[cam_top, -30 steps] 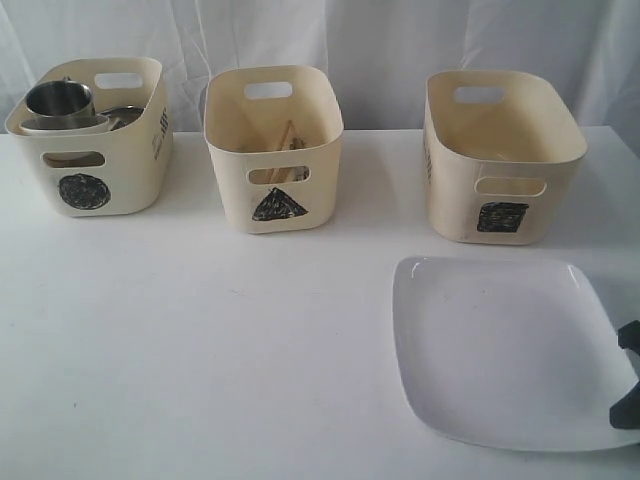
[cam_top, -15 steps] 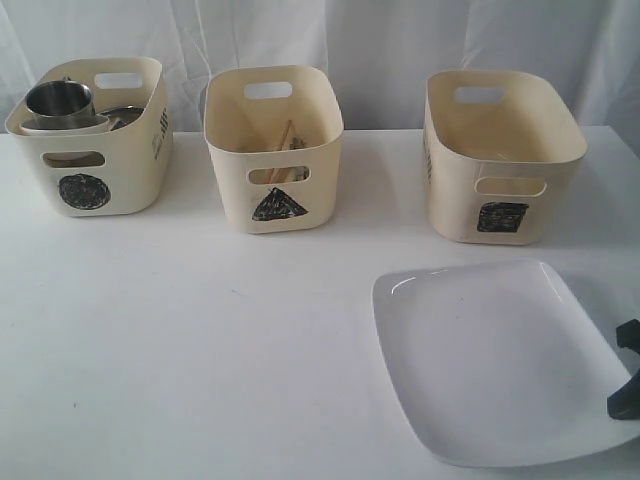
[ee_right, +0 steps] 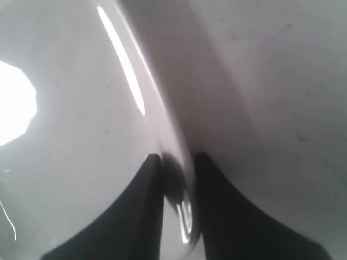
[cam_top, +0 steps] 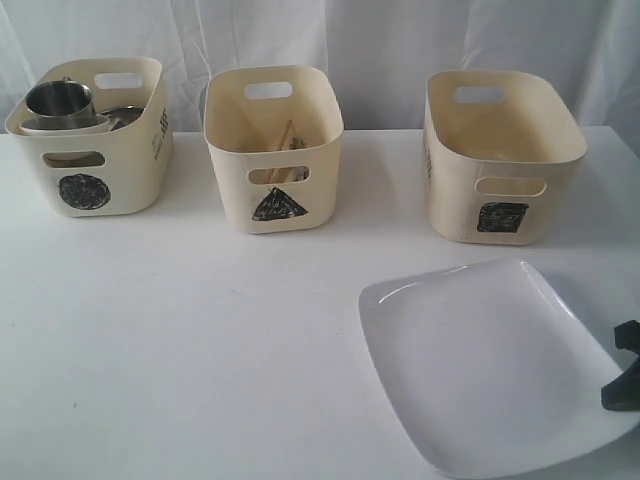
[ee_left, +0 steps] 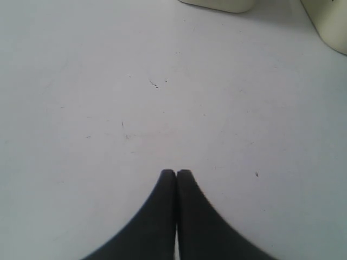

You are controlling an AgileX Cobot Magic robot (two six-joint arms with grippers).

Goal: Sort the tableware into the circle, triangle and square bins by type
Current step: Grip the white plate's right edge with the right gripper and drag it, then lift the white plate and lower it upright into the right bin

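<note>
The right gripper [ee_right: 178,162] pinches the rim of the white plate [cam_top: 490,365], which seems tipped up off the desk [cam_top: 200,330] just before the square bin [cam_top: 455,190], likely to carry it there, while the left gripper [ee_left: 176,173] hangs pressed together, unneeded.
</note>
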